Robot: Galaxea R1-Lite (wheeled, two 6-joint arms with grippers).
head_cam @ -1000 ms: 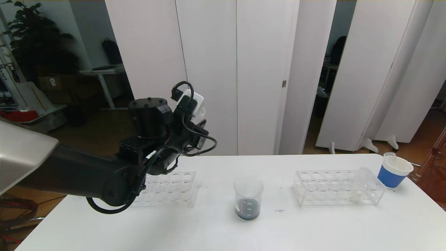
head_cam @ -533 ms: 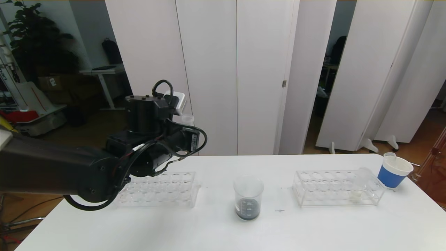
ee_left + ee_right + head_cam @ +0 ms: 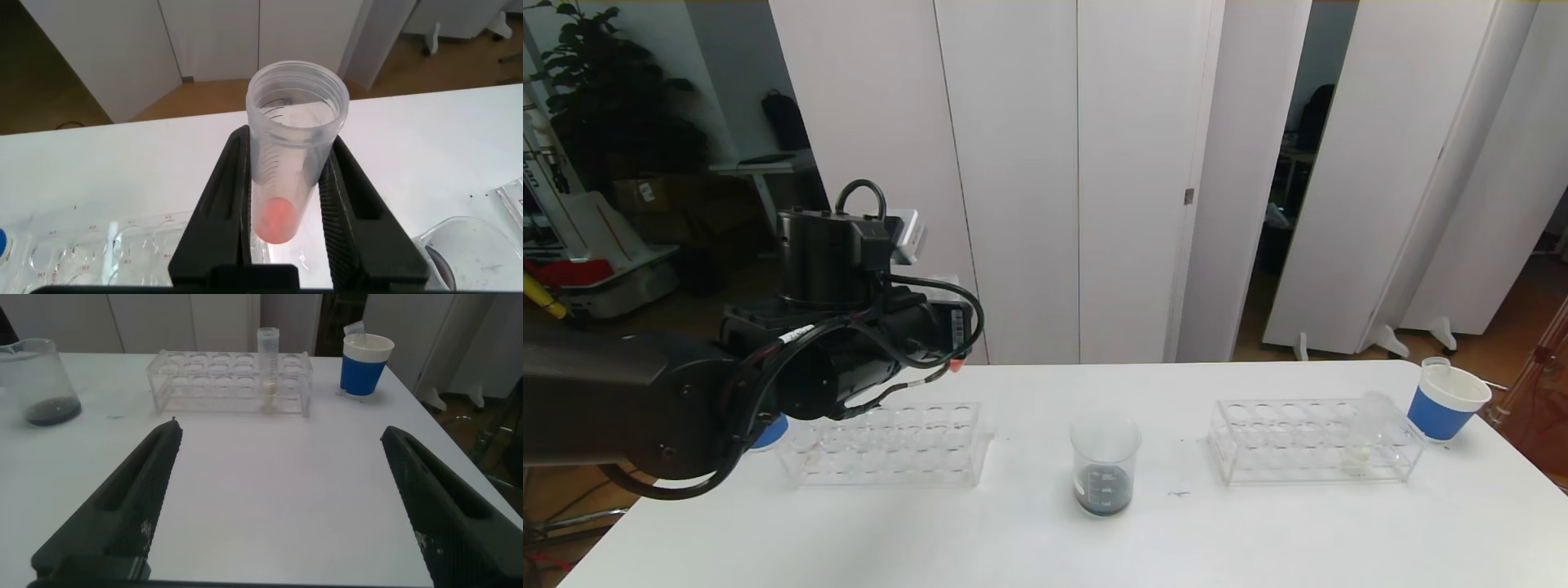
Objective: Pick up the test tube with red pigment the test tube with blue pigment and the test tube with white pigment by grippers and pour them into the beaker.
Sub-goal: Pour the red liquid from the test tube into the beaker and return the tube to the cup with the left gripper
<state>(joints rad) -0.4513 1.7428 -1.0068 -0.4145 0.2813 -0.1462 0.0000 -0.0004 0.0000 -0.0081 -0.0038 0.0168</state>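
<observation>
Movement since the earlier pictures is only in the left arm: the black left gripper [image 3: 288, 214] has gone further to the left of the head view and a little higher, so the clear plastic tube rack [image 3: 886, 443] on the left now shows almost whole, and a blue paper cup [image 3: 769, 431] appears at the arm's edge. Its fingers are clamped on a clear plastic test tube with a red-orange bottom [image 3: 292, 151], held upright, mouth up, above the rack.

The clear glass beaker with printed marks [image 3: 1104, 463] stays in the lower middle of the head view, with dark liquid at its bottom. The second clear rack [image 3: 1313, 441] at the right has not moved; the test tube with white pigment [image 3: 1365, 434] leans in its right end. A blue-sleeved white paper cup [image 3: 1446, 400] stands beside it.

The black right gripper [image 3: 278, 494] hangs low over the table, fingers wide apart, holding nothing.

All things stand on a white table [image 3: 1029, 539]. Behind are tall white partition panels [image 3: 1013, 163], and a dark plant [image 3: 600, 90] at upper left.
</observation>
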